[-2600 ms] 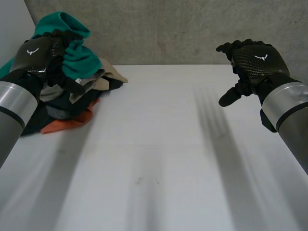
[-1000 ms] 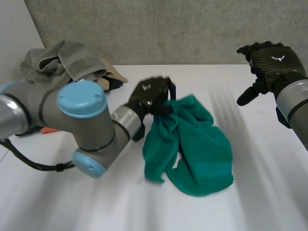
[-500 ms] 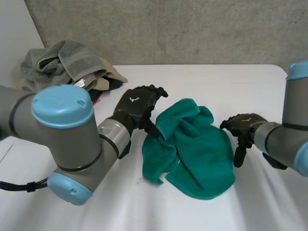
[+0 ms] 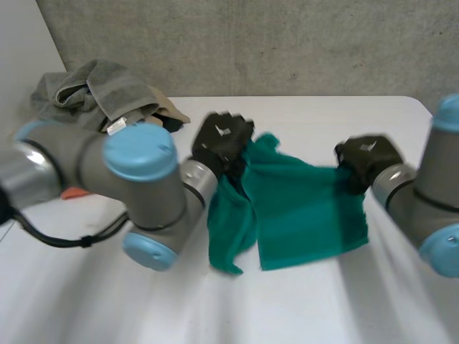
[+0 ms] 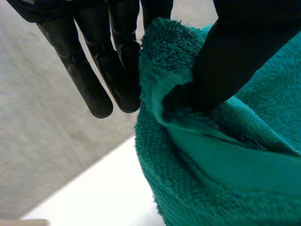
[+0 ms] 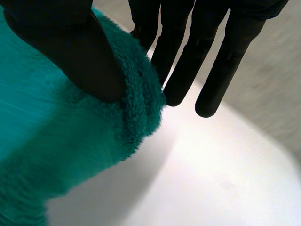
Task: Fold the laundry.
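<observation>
A teal towel hangs stretched between my two hands above the white table. My left hand holds its upper left corner, where the cloth bunches and droops in a fold. My right hand holds the upper right corner. In the left wrist view the thumb pinches the towel's edge against straight fingers. In the right wrist view the thumb presses the towel's rim against the fingers.
A pile of laundry, with a grey towel on top and beige and dark pieces under it, sits at the table's back left corner. An orange cloth peeks out beside my left arm. A concrete wall stands behind the table.
Both hands have closed on the towel's top edge and lifted it off the table. It was a crumpled heap; it now hangs spread between them.
</observation>
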Available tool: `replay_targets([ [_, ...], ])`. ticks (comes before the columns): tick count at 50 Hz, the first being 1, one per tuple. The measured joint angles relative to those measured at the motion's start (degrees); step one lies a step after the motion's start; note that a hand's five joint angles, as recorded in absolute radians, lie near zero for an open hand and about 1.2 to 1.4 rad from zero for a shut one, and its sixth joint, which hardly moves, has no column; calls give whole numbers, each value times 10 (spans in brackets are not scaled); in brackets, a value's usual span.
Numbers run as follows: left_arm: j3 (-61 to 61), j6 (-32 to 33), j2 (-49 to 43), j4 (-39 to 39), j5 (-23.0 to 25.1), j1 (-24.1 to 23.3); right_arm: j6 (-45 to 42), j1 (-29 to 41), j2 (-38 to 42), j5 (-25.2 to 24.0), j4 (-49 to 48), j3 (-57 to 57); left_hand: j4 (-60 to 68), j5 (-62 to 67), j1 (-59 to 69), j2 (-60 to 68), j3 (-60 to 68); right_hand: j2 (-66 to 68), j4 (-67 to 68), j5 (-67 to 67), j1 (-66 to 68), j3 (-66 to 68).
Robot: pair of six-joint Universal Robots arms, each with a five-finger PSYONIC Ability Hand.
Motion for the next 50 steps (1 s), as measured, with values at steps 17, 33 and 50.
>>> replay_targets([
  [17, -183, -1, 220, -28, 43, 124, -268, -47, -101, 63, -2, -17, 2, 35, 14, 5, 1, 1, 2, 19, 12, 5],
  [33, 5, -5, 62, 43, 68, 149, -269, -16, 58, 94, -95, -190, 3, 35, 14, 7, 3, 1, 3, 19, 12, 6],
  [50, 16, -47, 126, 245, 10, 157, -276, -13, -10, 5, -359, -85, 3, 35, 14, 7, 3, 1, 3, 19, 12, 6],
])
